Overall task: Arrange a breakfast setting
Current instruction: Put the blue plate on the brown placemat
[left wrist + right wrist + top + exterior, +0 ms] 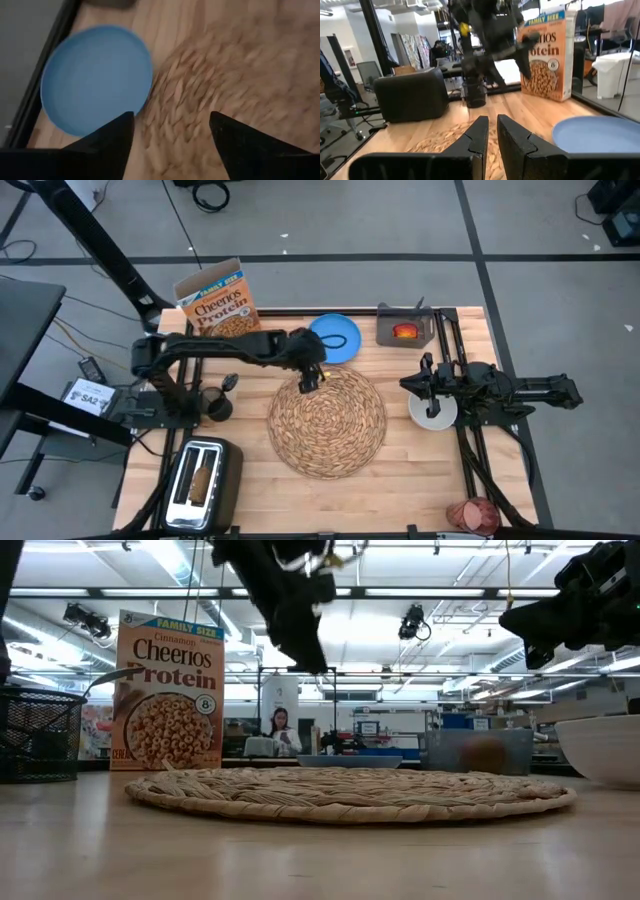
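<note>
Left gripper (314,376), jaws spread and empty, hangs over the upper edge of the woven placemat (327,422) at frame centre. Blue plate (336,338) lies just above it. Right gripper (412,383), jaws nearly shut, sits over the white bowl (434,410) at right.

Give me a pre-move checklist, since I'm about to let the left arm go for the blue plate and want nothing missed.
1. Left gripper empty with fingers apart: ok, nothing shows between them in the left wrist view.
2. Blue plate free of clutter: ok, it lies bare on the table, just past the placemat's edge.
3. Straw placemat ready to receive it: ok, nothing lies on it.
4. Right gripper out of the way: ok, it hangs over the white bowl, off to the side.
5. Cheerios box clear of the left arm's path: cannot tell, it stands close behind.
</note>
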